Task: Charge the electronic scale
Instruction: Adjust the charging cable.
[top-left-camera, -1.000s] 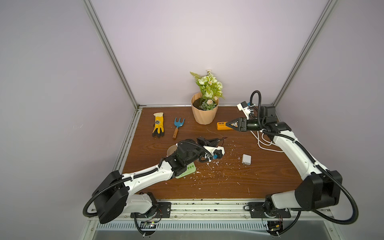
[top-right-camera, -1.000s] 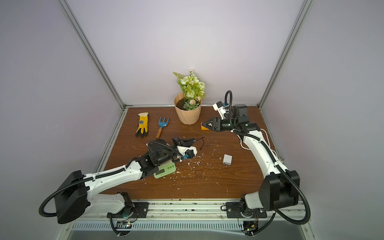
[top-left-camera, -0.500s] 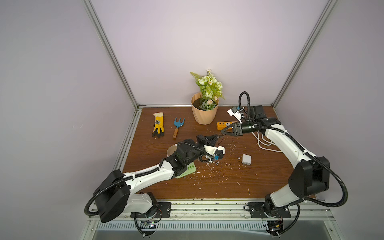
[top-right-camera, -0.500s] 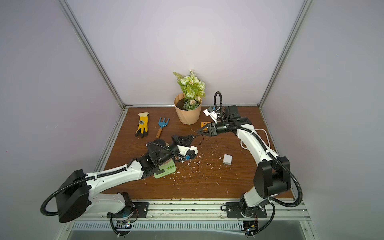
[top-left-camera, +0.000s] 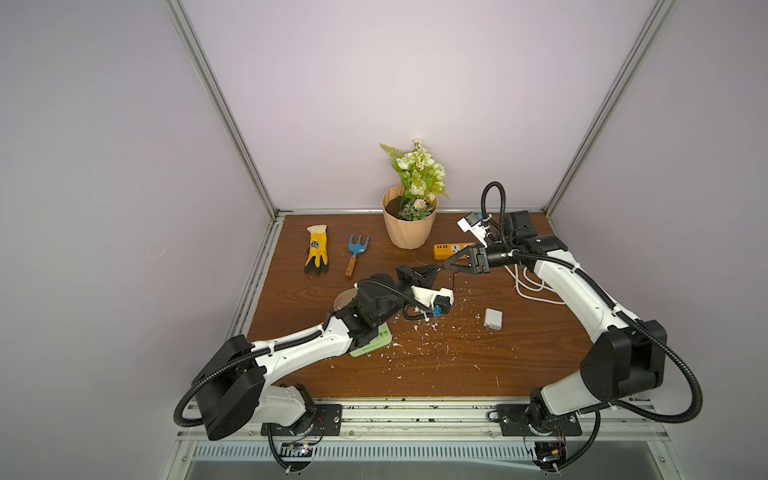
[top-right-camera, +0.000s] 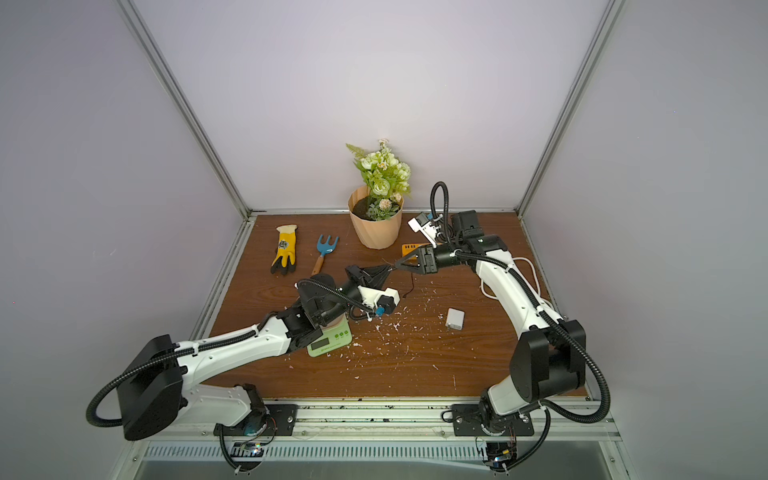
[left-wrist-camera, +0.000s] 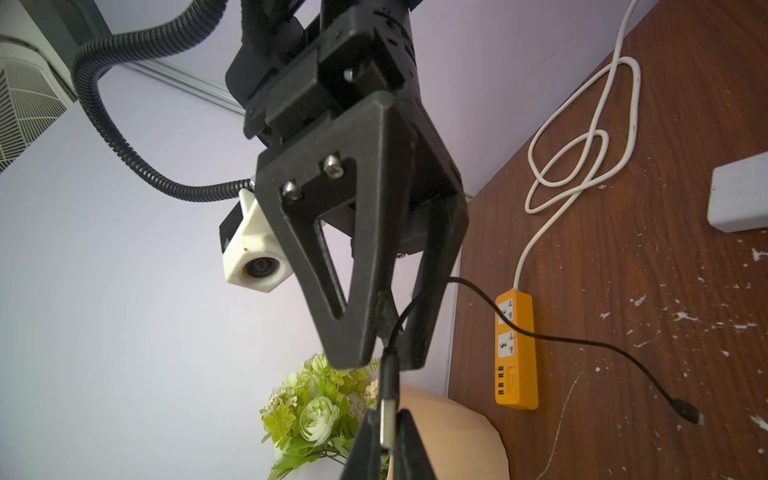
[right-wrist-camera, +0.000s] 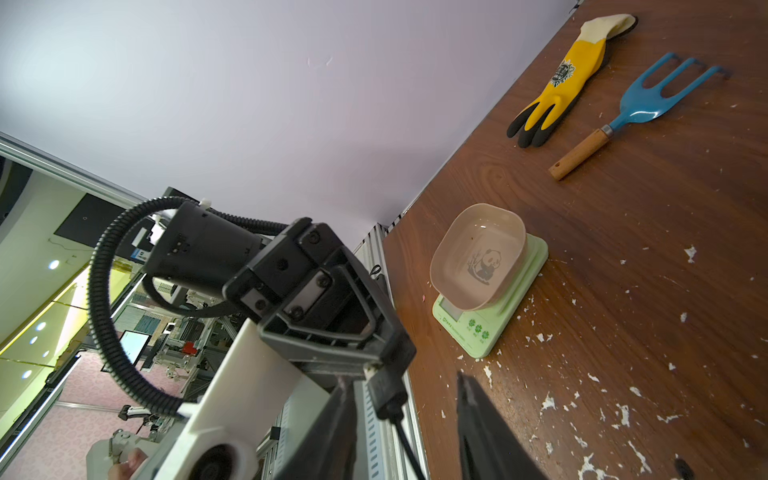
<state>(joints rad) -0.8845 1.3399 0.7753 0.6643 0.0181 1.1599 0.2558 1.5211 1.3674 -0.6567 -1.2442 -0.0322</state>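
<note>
The electronic scale (right-wrist-camera: 490, 328), light green with a tan panda tray (right-wrist-camera: 478, 257), sits on the table. In both top views it is mostly hidden under my left arm (top-left-camera: 372, 343) (top-right-camera: 330, 343). My left gripper (left-wrist-camera: 387, 432) (top-left-camera: 435, 271) is raised above the table and shut on the silver end of a black cable's USB plug (left-wrist-camera: 387, 415). My right gripper (right-wrist-camera: 400, 376) (top-left-camera: 446, 266) meets it tip to tip. It is open, and its fingers (right-wrist-camera: 482, 428) straddle the plug's black body (right-wrist-camera: 384, 395) without touching it. The cable (left-wrist-camera: 582, 343) hangs down, and its small far end (left-wrist-camera: 685, 411) dangles above the wood.
An orange power strip (top-left-camera: 451, 249) (left-wrist-camera: 513, 349) with a coiled white cord (top-left-camera: 532, 286) lies behind my right gripper. A white charger cube (top-left-camera: 493, 319) sits at mid-right. A flower pot (top-left-camera: 409, 226), a yellow glove (top-left-camera: 316, 253) and a blue garden fork (top-left-camera: 356, 253) line the back. White flecks litter the table.
My right gripper came a short way toward me to my left gripper's tips, and its jaws narrowed somewhat. The left gripper kept hold of the plug and barely moved.
</note>
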